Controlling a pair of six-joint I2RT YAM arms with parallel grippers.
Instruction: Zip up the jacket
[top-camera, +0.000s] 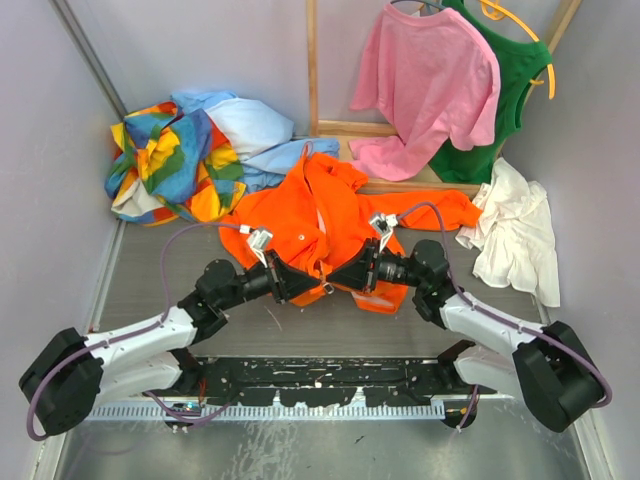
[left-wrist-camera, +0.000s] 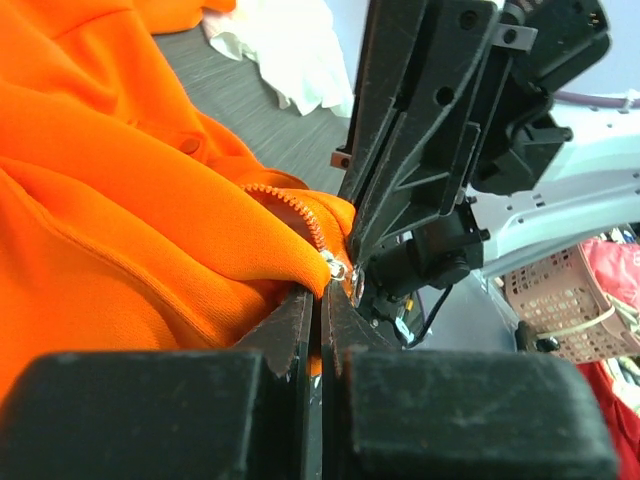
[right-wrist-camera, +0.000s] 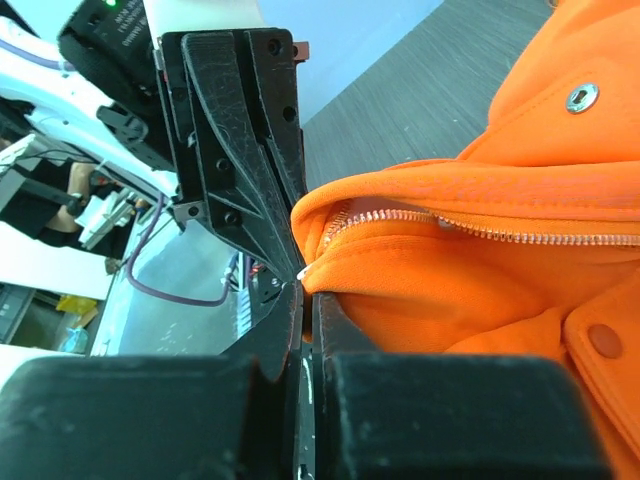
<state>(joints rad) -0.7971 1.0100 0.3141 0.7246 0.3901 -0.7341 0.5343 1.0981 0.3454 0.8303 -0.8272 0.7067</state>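
Observation:
The orange jacket (top-camera: 320, 210) lies crumpled in the middle of the table, its front partly apart. Both grippers meet tip to tip at its near hem. My left gripper (top-camera: 305, 283) is shut on the hem, with orange cloth pinched between its fingers (left-wrist-camera: 300, 320) right by the small metal zipper slider (left-wrist-camera: 340, 268). My right gripper (top-camera: 345, 278) is shut on the facing hem edge (right-wrist-camera: 340, 250), just below the zipper teeth (right-wrist-camera: 480, 225). In each wrist view the other arm's black fingers stand close opposite. The bottom ends of the zipper are hidden between the tips.
A multicoloured patchwork garment (top-camera: 170, 160) and light blue cloth (top-camera: 255, 130) are piled at the back left. A pink T-shirt (top-camera: 425, 85) and green top (top-camera: 505, 90) hang at the back right above a white cloth (top-camera: 515, 230). Grey walls close both sides.

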